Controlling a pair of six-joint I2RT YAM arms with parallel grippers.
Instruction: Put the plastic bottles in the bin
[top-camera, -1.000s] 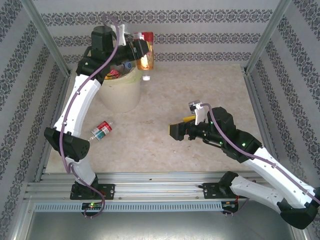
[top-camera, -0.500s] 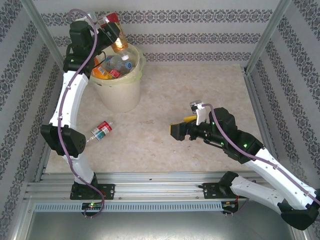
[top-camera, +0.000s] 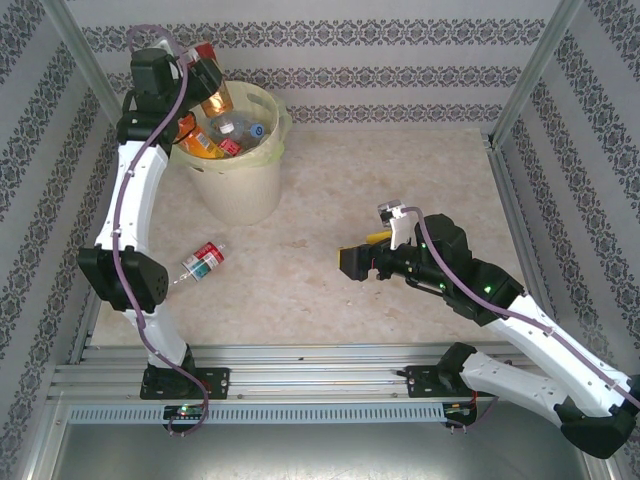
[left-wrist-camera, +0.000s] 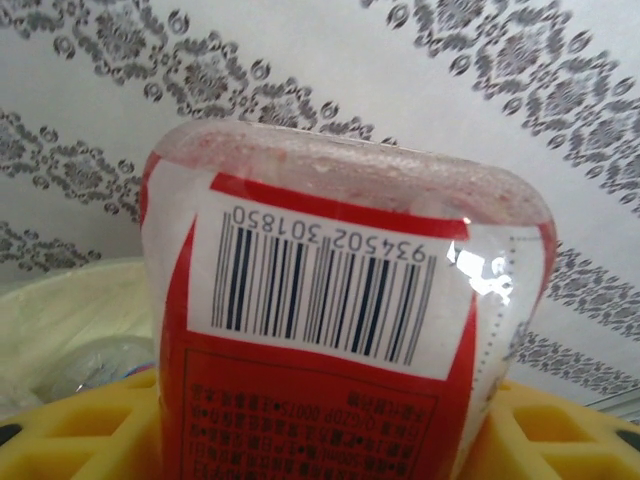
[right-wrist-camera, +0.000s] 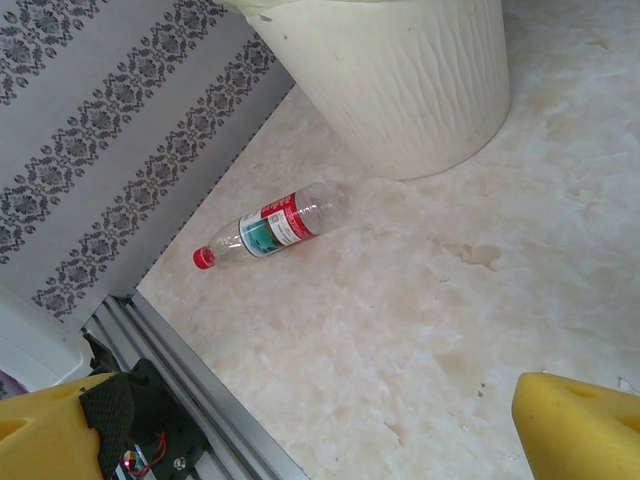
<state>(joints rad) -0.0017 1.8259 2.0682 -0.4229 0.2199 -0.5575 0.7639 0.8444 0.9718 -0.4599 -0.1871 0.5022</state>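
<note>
My left gripper (top-camera: 200, 72) is shut on a red-labelled plastic bottle (top-camera: 213, 88), holding it over the far left rim of the cream bin (top-camera: 240, 190). In the left wrist view the bottle (left-wrist-camera: 330, 300) sits between the yellow pads (left-wrist-camera: 70, 440), barcode facing the camera, with the bin's rim (left-wrist-camera: 60, 300) below left. Several bottles (top-camera: 235, 130) lie inside the bin. One red-capped bottle (top-camera: 203, 262) lies on the table in front of the bin, and the right wrist view shows this bottle (right-wrist-camera: 268, 229) too. My right gripper (top-camera: 352, 262) hovers open mid-table, nothing between its fingers (right-wrist-camera: 580, 420).
Patterned walls and slanted metal posts (top-camera: 95, 70) enclose the table. An aluminium rail (top-camera: 320, 365) runs along the near edge. Open tabletop (top-camera: 400, 170) stretches between the bin and the right wall.
The left arm has swung left with the red-labelled bottle, from the bin's far right side to above its left rim. The right arm has stayed still.
</note>
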